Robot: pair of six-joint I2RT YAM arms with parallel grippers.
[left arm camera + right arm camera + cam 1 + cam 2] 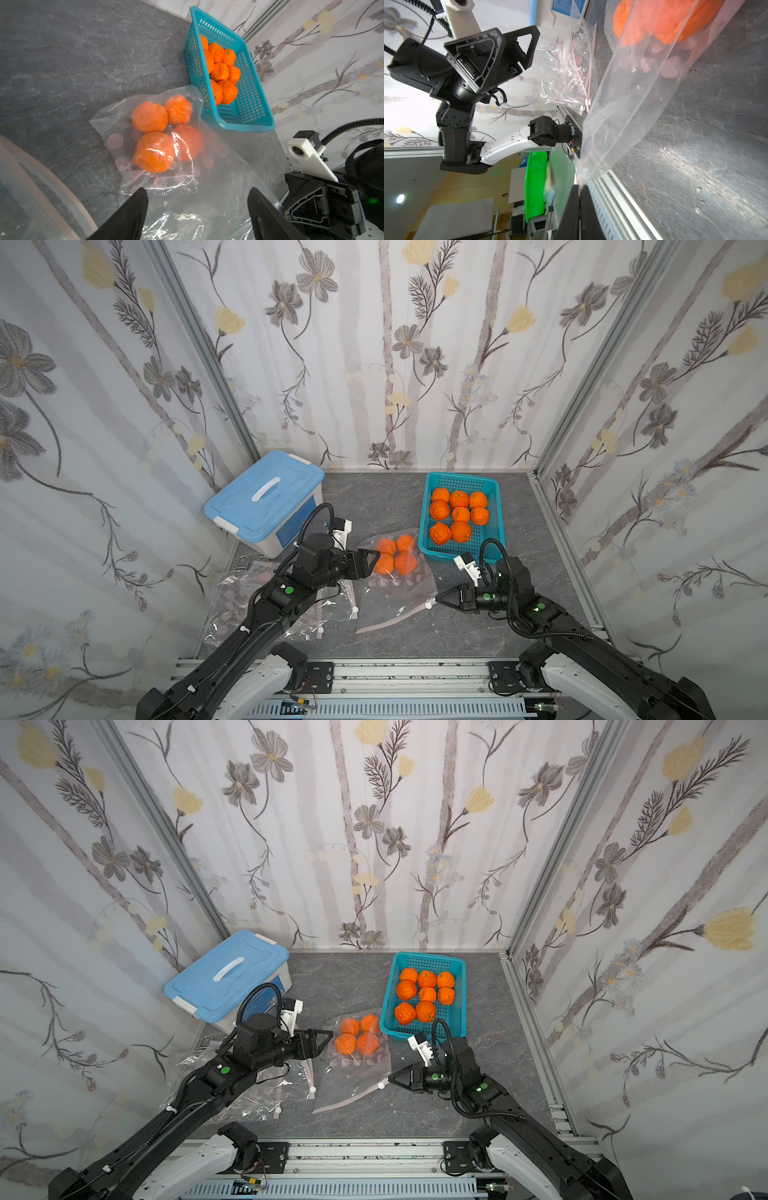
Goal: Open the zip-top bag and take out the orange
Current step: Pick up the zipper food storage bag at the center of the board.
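— while your right gripper (439,598) is pinched flat on the zip-top bag (399,593), at the corner by the white slider (428,605), which way does the fruit lie from it?

— away from you. the bag's long axis runs from the zip strip (386,622), which faces the desk's near edge, toward the far edge. the four oranges (395,556) sit bunched at the far end, just beside the blue basket (432,551).

— and your left gripper (197,193)?

— jaws wide and holding nothing, it hovers over the bag's left side, next to the oranges. whether the mouth is parted yet, i cannot tell. your left arm is the nearer one to the fruit, so i'd judge the reach inside falls to it while your right anchors the corner.
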